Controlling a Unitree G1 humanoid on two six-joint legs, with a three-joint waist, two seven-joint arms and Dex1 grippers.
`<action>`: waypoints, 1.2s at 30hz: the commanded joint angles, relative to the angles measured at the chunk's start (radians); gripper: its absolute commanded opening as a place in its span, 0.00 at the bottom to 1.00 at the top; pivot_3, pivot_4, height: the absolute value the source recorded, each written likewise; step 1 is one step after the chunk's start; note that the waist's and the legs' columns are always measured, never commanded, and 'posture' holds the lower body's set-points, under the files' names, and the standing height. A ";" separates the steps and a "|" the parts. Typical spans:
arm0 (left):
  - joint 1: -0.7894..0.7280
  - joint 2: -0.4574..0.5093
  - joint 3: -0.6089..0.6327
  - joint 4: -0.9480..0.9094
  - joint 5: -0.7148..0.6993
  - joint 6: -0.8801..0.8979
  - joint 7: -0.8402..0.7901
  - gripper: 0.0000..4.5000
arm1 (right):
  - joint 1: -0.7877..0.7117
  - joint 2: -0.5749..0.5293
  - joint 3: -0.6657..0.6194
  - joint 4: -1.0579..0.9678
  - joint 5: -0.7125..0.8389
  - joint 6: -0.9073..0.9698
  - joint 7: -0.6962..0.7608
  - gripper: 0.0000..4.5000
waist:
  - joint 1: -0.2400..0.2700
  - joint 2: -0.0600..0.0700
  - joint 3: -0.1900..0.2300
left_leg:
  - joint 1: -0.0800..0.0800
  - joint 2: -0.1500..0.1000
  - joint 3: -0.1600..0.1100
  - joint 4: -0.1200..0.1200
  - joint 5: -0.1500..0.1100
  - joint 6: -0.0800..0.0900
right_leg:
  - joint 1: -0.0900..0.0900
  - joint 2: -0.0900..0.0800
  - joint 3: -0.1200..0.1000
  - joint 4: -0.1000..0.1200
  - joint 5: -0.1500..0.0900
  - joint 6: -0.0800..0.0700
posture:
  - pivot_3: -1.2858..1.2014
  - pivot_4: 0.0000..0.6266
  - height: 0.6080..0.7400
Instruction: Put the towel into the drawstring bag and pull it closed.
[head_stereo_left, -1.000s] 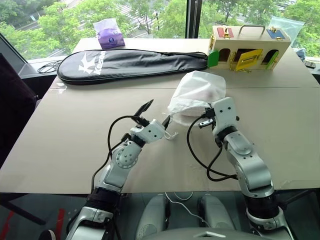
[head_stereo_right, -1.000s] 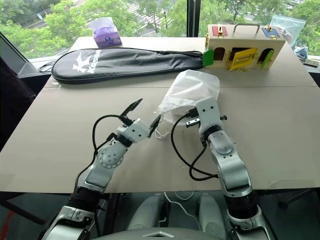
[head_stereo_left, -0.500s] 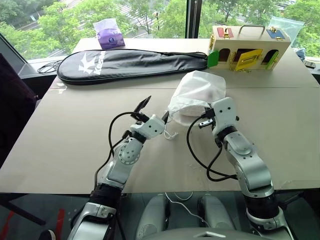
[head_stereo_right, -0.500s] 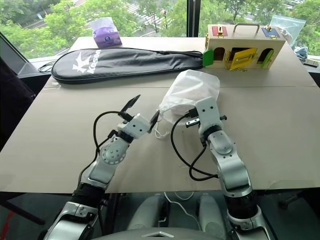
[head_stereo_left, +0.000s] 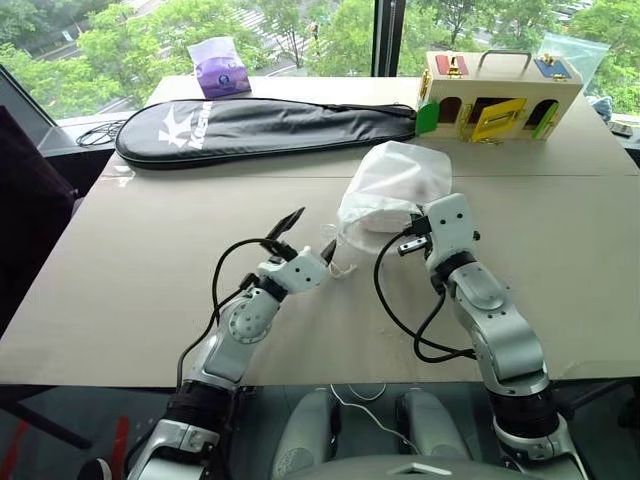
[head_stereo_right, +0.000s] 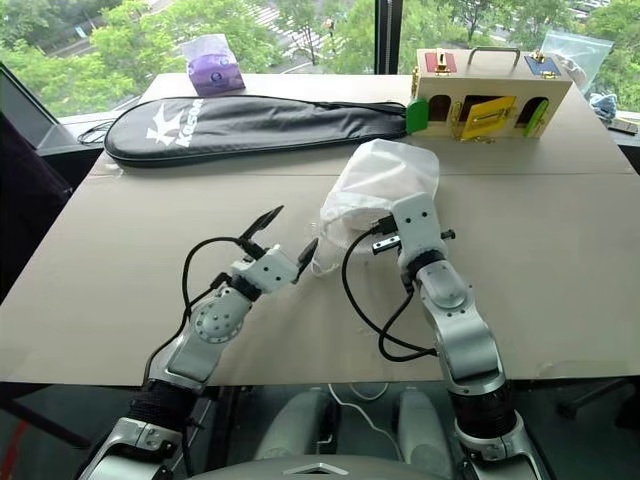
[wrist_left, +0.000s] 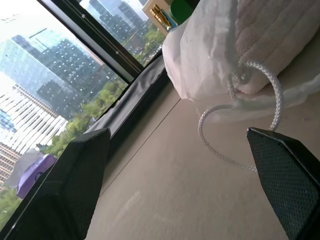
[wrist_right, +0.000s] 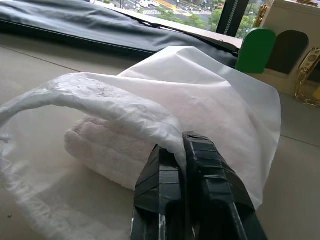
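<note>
The drawstring bag (head_stereo_left: 395, 185) lies at the middle of the table, its mouth facing me. Inside it is the folded white towel (wrist_right: 107, 147), seen through the open mouth. My right gripper (wrist_right: 181, 143) is shut on the upper rim of the bag's mouth and holds it lifted. Just left of the mouth, my left gripper (head_stereo_left: 312, 233) stands wide open a little above the table. A loop of white cord (wrist_left: 235, 125) from the mouth lies on the table ahead, between its fingers (wrist_left: 75, 175) but not touching them.
A long black racket case (head_stereo_left: 260, 128) lies across the back of the table, with a purple tissue pack (head_stereo_left: 220, 68) behind it. A wooden box with coloured doors (head_stereo_left: 495, 92) stands at the back right. A cable (head_stereo_left: 100, 132) lies at the far left edge.
</note>
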 joint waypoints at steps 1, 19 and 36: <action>0.005 -0.002 -0.002 -0.054 0.001 -0.022 0.001 1.00 | -0.009 0.001 -0.004 -0.049 -0.001 -0.019 0.000 0.01 | 0.000 0.000 0.000 | 0.000 0.000 0.000 0.000 0.000 0.000 | 0.000 0.000 0.000 0.000 0.000 0.000 | 0.52 0.24 1.00; -0.061 -0.041 -0.005 -0.016 -0.013 -0.013 -0.004 1.00 | -0.010 0.001 0.000 -0.047 -0.007 -0.021 0.001 0.01 | 0.000 0.000 0.000 | 0.000 0.000 0.000 0.000 0.000 0.000 | 0.000 0.000 0.000 0.000 0.000 0.000 | 0.52 0.24 1.00; -0.067 -0.090 0.056 -0.020 0.017 0.102 0.111 1.00 | -0.010 -0.005 -0.004 -0.042 -0.009 -0.021 0.004 0.01 | 0.000 0.000 0.000 | 0.000 0.000 0.000 0.000 0.000 0.000 | 0.000 0.000 0.000 0.000 0.000 0.000 | 0.52 0.24 1.00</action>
